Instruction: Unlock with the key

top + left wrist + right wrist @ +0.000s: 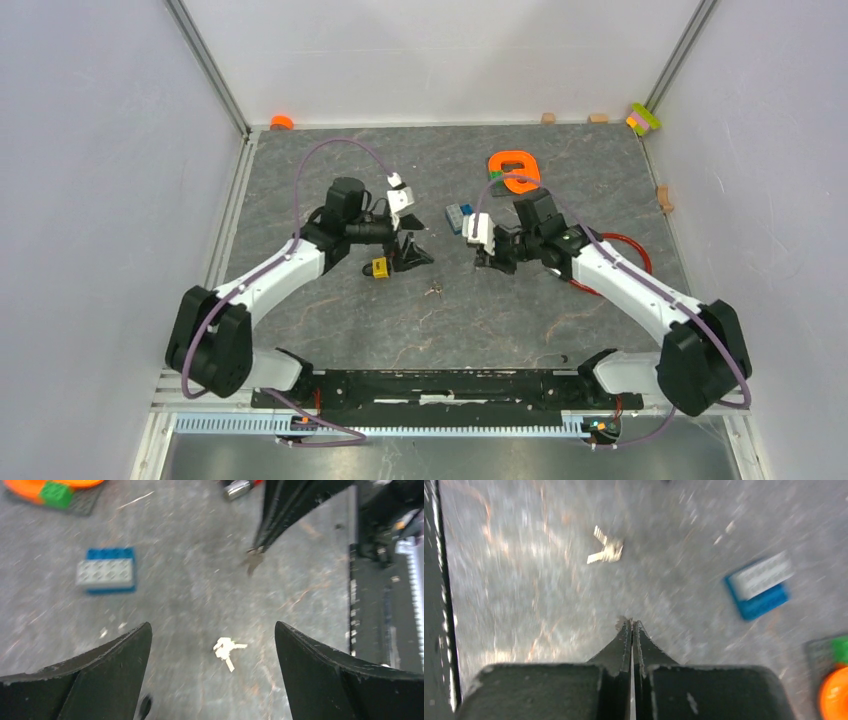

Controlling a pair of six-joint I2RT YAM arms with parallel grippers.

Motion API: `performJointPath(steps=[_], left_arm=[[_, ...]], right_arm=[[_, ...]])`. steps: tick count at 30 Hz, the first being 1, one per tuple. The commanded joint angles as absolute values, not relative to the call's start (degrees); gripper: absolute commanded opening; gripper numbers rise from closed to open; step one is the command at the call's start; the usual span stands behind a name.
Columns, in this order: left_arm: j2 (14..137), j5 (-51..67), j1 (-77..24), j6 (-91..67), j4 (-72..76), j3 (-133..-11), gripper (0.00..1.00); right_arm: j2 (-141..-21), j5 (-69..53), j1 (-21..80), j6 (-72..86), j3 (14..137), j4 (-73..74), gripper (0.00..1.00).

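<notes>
Since the key bunch (435,291) lies flat on the bare bench (520,320), nearer the arm bases than anything else and clear of both sets of jaws, I rate the pick-up as the first weak point. It is thin metal on a hard surface and is likely to skid or tip out of a pinch. Being a bunch, it could also be caught by the wrong leaf, leaving the working key dangling.

Yellow padlock (380,267): just behind and left of the key, on the bench beside the left jaws, held by nothing. Judgement: it looks small and light, and would slide or turn under any push at the keyhole unless one arm pins it first.

Left jaws: spread wide, nothing between them; their wrist view looks down on the key.
Right jaws: pressed fully together, to the right of the key. A small grey speck shows at their tips in the left wrist view, too blurred to identify. They must open before taking anything.

Both wrists point inward at the same patch, so there is a collision risk if both go for the key. Both wrist views are smeared, so aim judged from them is poor.

Farther back: blue-and-grey brick (457,215), orange ring-shaped piece (514,170), and stacked coloured bricks (644,119) at the far edge.

Writing: none legible on padlock, bricks or arms.
</notes>
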State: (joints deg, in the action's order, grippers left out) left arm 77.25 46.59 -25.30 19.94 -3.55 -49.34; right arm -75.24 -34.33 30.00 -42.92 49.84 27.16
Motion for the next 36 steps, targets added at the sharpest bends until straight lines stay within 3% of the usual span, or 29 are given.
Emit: performJointPath(steps=[1, 6, 10, 14, 17, 19, 23, 25, 27, 33, 36], left_arm=[[81.62, 59.14, -29.54, 8.55, 13.85, -48.75, 0.96], [84.06, 57.71, -34.31, 12.37, 19.01, -51.08, 0.93], [85.86, 57.93, -34.65, 10.98, 23.95, -51.22, 0.83], [86.07, 60.39, -34.63, 9.60, 28.09, -49.22, 0.59], [85.18, 61.43, -34.54, 9.96, 28.69, -47.24, 0.48], [84.23, 61.60, -34.25, 10.92, 28.63, -46.15, 0.50], [83.32, 63.02, -33.30, 11.97, 27.42, -45.71, 0.71], [82.79, 63.94, -32.68, 13.38, 25.95, -45.53, 0.71], [82.45, 64.25, -32.47, 15.55, 23.95, -45.57, 0.67], [82.77, 64.62, -32.43, 16.55, 22.43, -46.59, 0.39], [83.00, 63.96, -32.52, 17.11, 22.48, -46.68, 0.36]], right_arm=[[-72.15, -44.52, 29.99, -32.52, 55.86, 16.07, 0.00], [-74.40, -49.38, 30.02, -29.25, 59.67, 15.45, 0.00], [-74.22, -52.36, 29.94, -26.66, 59.80, 13.24, 0.00], [-73.77, -52.61, 29.89, -25.74, 59.76, 12.83, 0.00], [-73.46, -52.51, 29.50, -26.56, 59.52, 13.63, 0.00], [-73.46, -53.05, 29.42, -27.54, 59.83, 14.96, 0.00], [-73.38, -53.39, 29.19, -29.40, 60.28, 17.53, 0.00], [-73.10, -53.76, 29.01, -30.00, 60.51, 18.38, 0.00], [-72.92, -54.13, 28.96, -30.64, 60.79, 19.30, 0.00], [-72.99, -54.05, 28.77, -31.53, 60.46, 20.31, 0.00], [-72.74, -54.31, 28.66, -31.08, 60.15, 19.95, 0.00]])
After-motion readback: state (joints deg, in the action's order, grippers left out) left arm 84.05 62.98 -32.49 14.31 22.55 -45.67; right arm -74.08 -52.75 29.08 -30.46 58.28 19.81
